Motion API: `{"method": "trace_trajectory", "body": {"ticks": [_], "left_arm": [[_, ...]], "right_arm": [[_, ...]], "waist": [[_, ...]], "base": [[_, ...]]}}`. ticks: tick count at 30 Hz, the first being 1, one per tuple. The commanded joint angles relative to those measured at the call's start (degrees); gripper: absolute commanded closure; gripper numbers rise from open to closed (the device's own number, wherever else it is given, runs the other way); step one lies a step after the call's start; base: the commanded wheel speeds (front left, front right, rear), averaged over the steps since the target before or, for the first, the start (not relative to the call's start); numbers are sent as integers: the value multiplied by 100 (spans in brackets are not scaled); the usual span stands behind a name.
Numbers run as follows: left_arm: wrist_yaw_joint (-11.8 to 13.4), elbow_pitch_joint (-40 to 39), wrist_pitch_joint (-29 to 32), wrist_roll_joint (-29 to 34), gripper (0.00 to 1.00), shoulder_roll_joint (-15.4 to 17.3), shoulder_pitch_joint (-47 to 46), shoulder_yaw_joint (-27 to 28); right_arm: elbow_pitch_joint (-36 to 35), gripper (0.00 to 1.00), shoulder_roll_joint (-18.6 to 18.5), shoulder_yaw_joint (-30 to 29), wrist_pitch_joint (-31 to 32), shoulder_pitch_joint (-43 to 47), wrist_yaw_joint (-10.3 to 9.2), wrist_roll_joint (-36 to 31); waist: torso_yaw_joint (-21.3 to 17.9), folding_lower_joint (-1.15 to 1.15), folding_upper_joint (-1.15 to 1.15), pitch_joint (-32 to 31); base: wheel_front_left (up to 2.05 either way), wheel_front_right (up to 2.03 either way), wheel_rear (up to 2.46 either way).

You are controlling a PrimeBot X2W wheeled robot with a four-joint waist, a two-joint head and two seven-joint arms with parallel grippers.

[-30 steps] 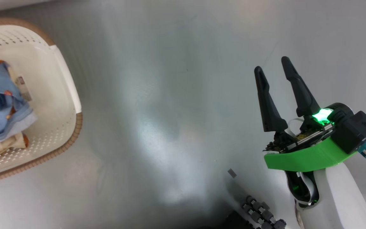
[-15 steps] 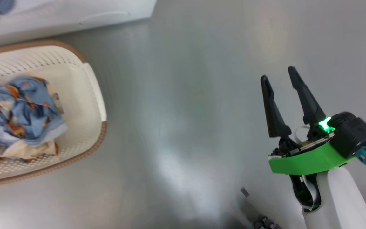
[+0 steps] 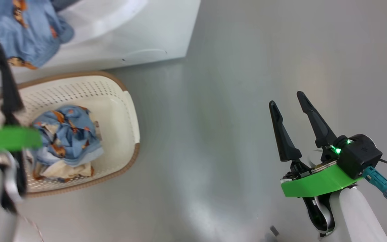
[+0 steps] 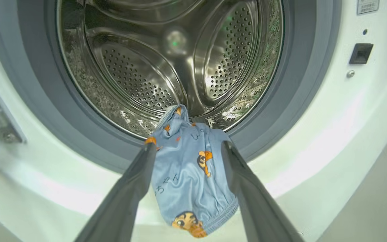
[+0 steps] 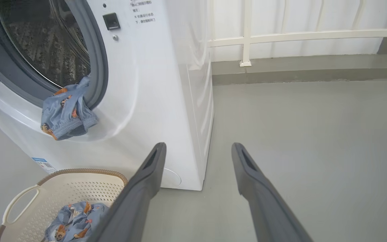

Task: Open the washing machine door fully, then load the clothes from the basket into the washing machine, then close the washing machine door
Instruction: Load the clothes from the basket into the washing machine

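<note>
Left gripper (image 4: 189,147) released, jaws spread wide either side of a blue garment (image 4: 190,174), pinching nothing. Draped over the lower edge of the blue-grey seal (image 4: 304,77) of the washing machine (image 5: 166,84): top end tucked just inside the steel drum (image 4: 136,77), elastic hem hanging outside down the white front. Looks bottom-heavy, with more cloth outside than in. Right gripper (image 3: 286,98) likewise released and grasping nothing, held over bare floor (image 3: 220,117), well apart from the basket (image 3: 123,111). Basket on the floor just before the machine's lower front edge, remaining clothes (image 3: 67,134) bunched near its middle, blue over cream. Main hazard: sliding off the seal edge and dropping to the floor or into the basket, through the pull of the hanging part alone. Second hazard: snagging on a finger during withdrawal, given cloth so near both, and coming out with it. Third: shutting the door onto fabric lying across the seal, pinching it and blocking the latch slot (image 4: 360,53). Calls for a push deeper into the drum first. At the next grab, risk of hooking a perforated wall or lifting the light basket along with the bundle.
</note>
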Motion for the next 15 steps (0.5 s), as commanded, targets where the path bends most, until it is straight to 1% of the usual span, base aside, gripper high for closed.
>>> {"method": "trace_trajectory", "body": {"ticks": [1,4,7,11,15], "left_arm": [[94,-260,-27,32,0,192,196,204],[295,-675,-27,43,0,90,780,204],[430,-969,-27,41,0,-19,1256,169],[499,-1142,-28,-12,0,-174,1734,54],[534,-1160,-28,-30,0,-296,2021,-32]], "right_arm": [[-114,0,-1,115,-27,162,9,-19],[-76,0,-1,85,-27,174,9,-48],[-16,0,-1,85,-27,212,9,-92],[72,0,-1,62,-27,284,9,-193],[119,0,-1,38,-27,362,9,-307]], "waist": [[176,0,0,-232],[247,0,0,-361],[320,0,0,-511],[439,0,0,-724],[568,0,0,-902]], "base": [[0,0,0],[0,0,0],[0,0,0],[0,0,0],[0,0,0]]}}
